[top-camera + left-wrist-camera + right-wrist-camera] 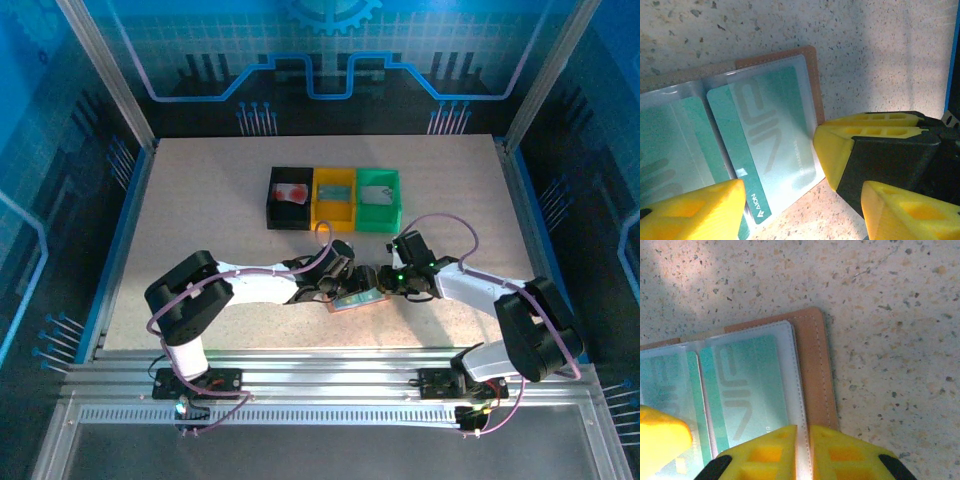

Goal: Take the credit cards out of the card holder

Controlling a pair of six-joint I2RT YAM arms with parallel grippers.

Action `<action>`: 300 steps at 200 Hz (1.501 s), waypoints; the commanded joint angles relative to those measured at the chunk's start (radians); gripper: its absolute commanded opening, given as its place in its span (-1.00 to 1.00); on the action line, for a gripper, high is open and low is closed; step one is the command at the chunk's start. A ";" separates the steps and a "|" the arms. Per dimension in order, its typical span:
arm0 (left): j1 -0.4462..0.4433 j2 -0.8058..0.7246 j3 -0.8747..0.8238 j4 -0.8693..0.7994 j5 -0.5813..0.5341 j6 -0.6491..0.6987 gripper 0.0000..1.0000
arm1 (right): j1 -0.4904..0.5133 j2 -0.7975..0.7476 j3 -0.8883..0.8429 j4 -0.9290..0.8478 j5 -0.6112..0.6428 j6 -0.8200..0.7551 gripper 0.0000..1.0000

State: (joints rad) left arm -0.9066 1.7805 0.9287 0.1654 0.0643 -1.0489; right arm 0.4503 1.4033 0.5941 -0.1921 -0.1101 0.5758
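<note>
Clearly, the teal-green card carries small white lettering near its lower corner that looks like "AION", beside large pale glyphs; the right wrist view cuts that word off. The card sits in a clear sleeve of the open salmon card holder, which lies on the speckled worktop at lower centre of the top view, between both tools. Above it there stand a black bin, a yellow bin and a green bin. The right tool pinches the holder's right edge, jaws almost together. The left tool stands wide, astride the card.
</note>
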 commanded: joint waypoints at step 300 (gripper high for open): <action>-0.037 0.029 0.071 -0.181 -0.137 -0.014 -0.05 | -0.015 0.031 -0.023 0.032 -0.038 0.010 -0.75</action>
State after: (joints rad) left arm -0.9337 1.7882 0.9760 0.0105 -0.0566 -1.0679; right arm 0.4500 1.4185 0.5861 -0.1753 -0.1219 0.5777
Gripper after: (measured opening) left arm 0.476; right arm 0.126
